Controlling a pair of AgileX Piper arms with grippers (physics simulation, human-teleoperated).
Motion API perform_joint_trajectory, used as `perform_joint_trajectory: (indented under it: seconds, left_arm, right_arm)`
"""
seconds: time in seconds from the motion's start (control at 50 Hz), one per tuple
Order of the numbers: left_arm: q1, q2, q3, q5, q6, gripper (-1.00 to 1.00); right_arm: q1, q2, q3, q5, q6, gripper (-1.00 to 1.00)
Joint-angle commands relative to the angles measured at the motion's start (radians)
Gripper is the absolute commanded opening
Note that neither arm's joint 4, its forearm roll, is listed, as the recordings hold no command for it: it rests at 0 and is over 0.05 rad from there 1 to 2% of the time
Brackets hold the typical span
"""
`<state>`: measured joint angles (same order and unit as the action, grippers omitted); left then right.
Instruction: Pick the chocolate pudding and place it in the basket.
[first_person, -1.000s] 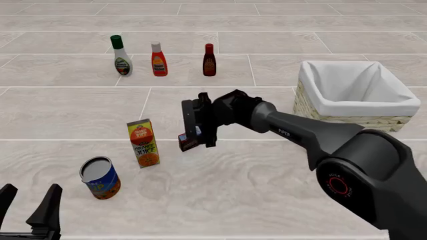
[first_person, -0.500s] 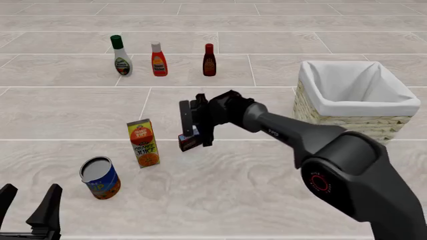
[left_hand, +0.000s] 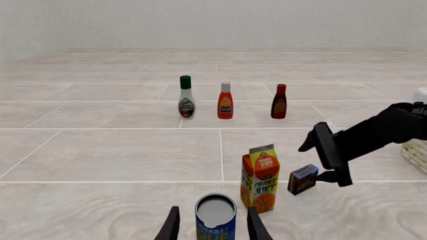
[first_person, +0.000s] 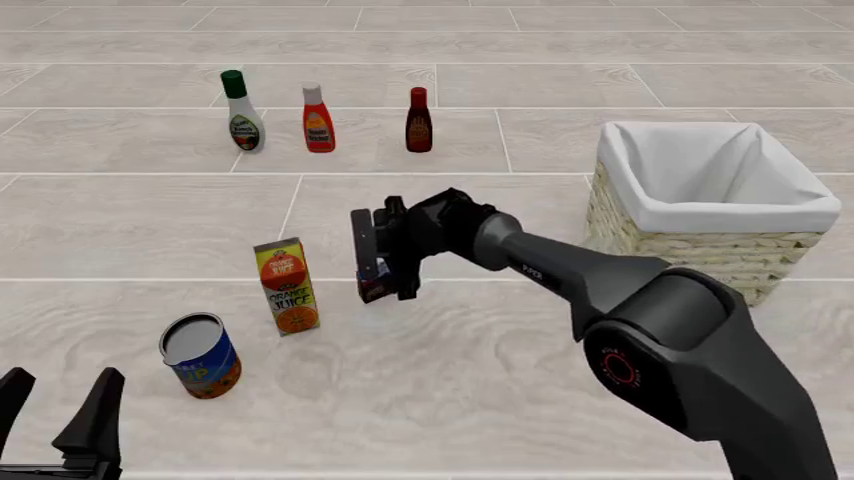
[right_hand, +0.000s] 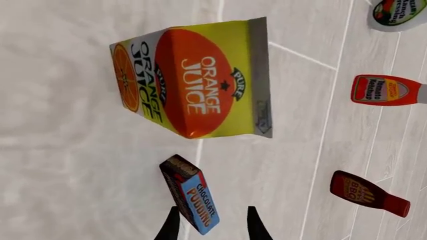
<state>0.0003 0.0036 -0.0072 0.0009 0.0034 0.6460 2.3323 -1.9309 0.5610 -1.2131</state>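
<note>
Right gripper (first_person: 378, 262) is reaching over the table's middle, fingers spread on either side of the chocolate pudding (first_person: 375, 283), not closed on it; whether the pads are touching it I cannot tell. The pudding is sitting tilted on the table (first_person: 534, 380), just beside the orange juice carton (first_person: 287, 286). The basket (first_person: 710, 200) is standing well apart toward the right edge. Left gripper (first_person: 60, 425) is hanging at the near-left corner, fingers apart, gripping nothing, with the soup can (first_person: 200, 355) near it. Three bottles (first_person: 318, 118) are standing in a row toward the far edge.
</note>
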Motion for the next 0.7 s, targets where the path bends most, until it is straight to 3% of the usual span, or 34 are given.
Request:
perform_joint_trajectory:
  seconds: [0.02, 0.7]
  left_arm:
    - [0.000, -0.001, -0.001, 0.002, 0.001, 1.00]
    - [0.000, -0.001, -0.001, 0.002, 0.000, 1.00]
  right_arm:
    - [0.003, 0.018, -0.012, 0.000, 0.010, 1.00]
    - [0.019, 0.051, -0.004, -0.023, 0.042, 1.00]
